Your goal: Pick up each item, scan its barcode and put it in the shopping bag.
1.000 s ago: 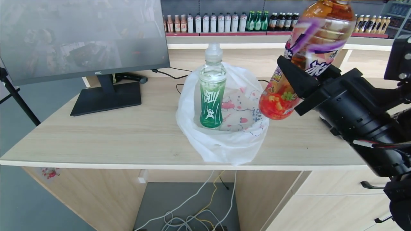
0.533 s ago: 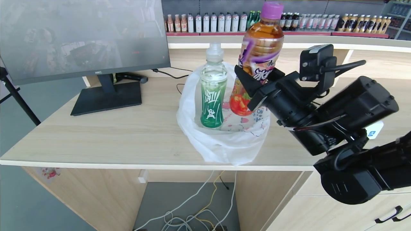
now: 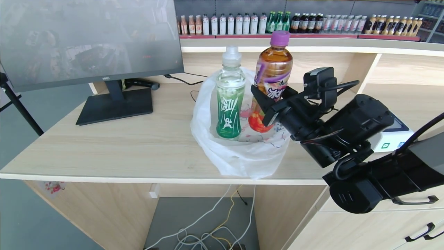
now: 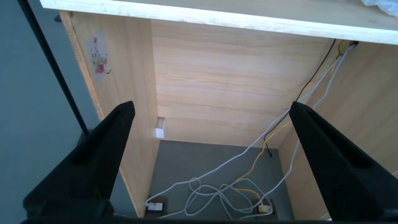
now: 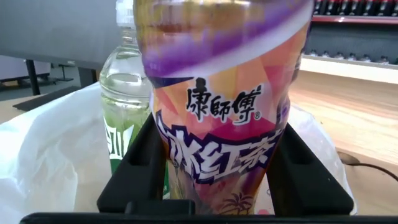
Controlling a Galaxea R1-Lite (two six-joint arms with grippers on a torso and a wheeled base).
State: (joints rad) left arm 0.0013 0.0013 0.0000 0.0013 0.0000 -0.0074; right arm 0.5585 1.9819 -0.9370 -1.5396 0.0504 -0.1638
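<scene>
1. The tea bottle (image 3: 272, 80) is upright with its purple cap on top. Its base sits low inside the mouth of the shopping bag (image 3: 239, 156). The right gripper (image 3: 269, 104) is clamped around its label. You cannot tell whether the base touches the bag floor.
2. The green bottle (image 3: 229, 104) stands in the bag just beside it, with only a narrow gap between them. It looks tall and slim, so a sideways drift during lowering would likely knock it over.
3. If you release too high, the tea bottle lands on soft film. It may topple over the low rim onto the table (image 3: 104, 146).
4. The bag film is slack. Retreating fingers could snag the rim and drag the bag and both bottles.
5. The left gripper (image 4: 211, 162) is out past the table edge, spread wide and holding nothing. Don't count on it to steady the bag.
</scene>
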